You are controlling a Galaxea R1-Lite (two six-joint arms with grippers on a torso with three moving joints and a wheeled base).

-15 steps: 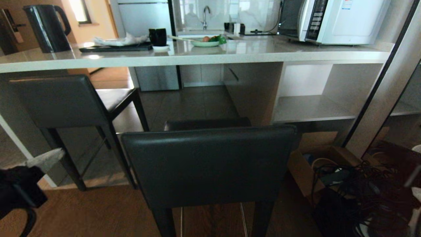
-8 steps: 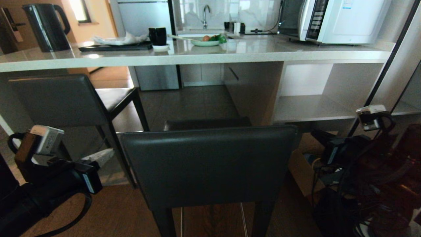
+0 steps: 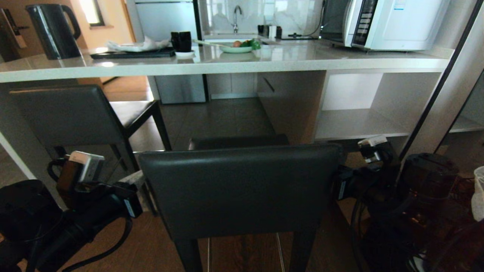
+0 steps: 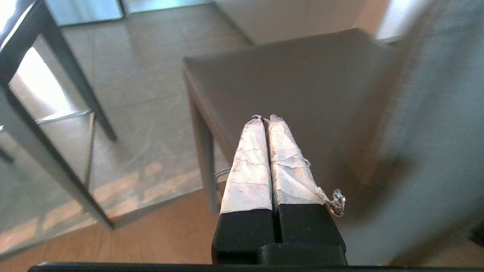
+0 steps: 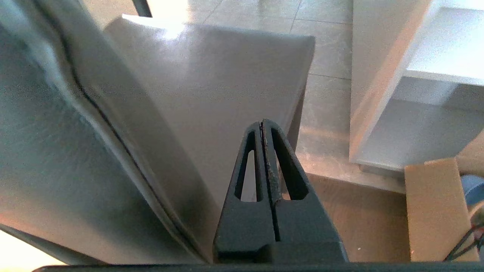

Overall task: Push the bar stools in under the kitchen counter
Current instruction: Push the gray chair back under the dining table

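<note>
while both pincers flank it, near stool (image 3: 238,189) sits between.

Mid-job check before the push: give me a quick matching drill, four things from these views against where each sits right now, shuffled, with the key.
Things:
1. near bar stool
2. far bar stool
3. left gripper
4. kettle

Places:
A. on the kitchen counter, at its left end
B. shut, beside the near stool's left edge
C. centre foreground, out on the wooden floor
D. to the left, seat reaching under the counter's edge

Pairs: 1-C, 2-D, 3-B, 4-A
</note>
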